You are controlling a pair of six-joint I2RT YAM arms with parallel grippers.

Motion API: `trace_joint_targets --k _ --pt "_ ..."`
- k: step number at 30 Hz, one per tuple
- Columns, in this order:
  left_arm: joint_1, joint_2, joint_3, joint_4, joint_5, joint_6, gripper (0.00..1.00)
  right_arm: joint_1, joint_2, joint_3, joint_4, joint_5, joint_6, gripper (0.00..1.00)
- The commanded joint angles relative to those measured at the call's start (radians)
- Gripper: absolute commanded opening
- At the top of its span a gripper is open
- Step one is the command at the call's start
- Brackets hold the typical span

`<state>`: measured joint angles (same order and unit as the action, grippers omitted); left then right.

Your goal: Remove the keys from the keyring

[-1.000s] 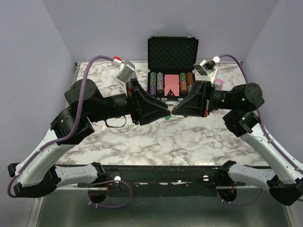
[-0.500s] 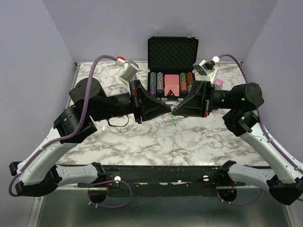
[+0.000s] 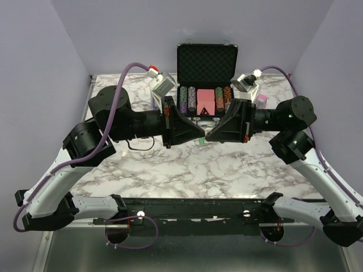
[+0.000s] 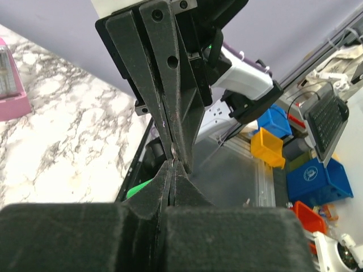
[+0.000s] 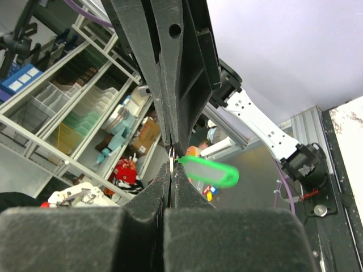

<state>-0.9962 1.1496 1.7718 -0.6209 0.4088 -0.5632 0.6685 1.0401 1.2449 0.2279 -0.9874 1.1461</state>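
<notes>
My left gripper (image 3: 202,136) and right gripper (image 3: 207,136) meet tip to tip in mid-air above the middle of the marble table (image 3: 187,170). The keyring's green tag (image 3: 200,141) hangs just under the tips. In the right wrist view the tag (image 5: 211,170) sticks out sideways from a thin metal ring (image 5: 171,160) pinched in my shut right gripper (image 5: 171,170). In the left wrist view my left gripper (image 4: 172,165) is shut on a thin silver piece (image 4: 173,151); the tag (image 4: 139,188) peeks out at its left. I cannot tell whether that piece is key or ring. The keys are hidden.
An open black poker-chip case (image 3: 206,59) with chips and a pink box stands at the back centre. A pink object (image 3: 262,100) lies at the back right. A black loop-shaped thing (image 3: 139,146) hangs from my left arm.
My left arm has turned slightly while the tips stay together. The green tag, which dangled lower half a second ago, is back up against the tips.
</notes>
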Motion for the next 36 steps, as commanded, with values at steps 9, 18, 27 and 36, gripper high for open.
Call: trace_joint_targets --k 9,18,27,36 --pt "-0.015 0.048 0.066 -0.214 0.133 0.071 0.0 0.006 -0.005 0.053 -0.269 -0.023 -0.172 0.01" --pt "-0.039 0.056 0.077 -0.275 0.153 0.089 0.0 0.006 -0.008 0.06 -0.347 -0.017 -0.215 0.01" --pt "-0.044 0.05 0.109 -0.286 0.01 0.054 0.62 0.005 -0.023 0.076 -0.429 -0.004 -0.256 0.0" --pt "-0.035 -0.052 0.134 -0.225 -0.31 -0.015 0.99 0.006 -0.049 0.059 -0.453 0.125 -0.246 0.01"
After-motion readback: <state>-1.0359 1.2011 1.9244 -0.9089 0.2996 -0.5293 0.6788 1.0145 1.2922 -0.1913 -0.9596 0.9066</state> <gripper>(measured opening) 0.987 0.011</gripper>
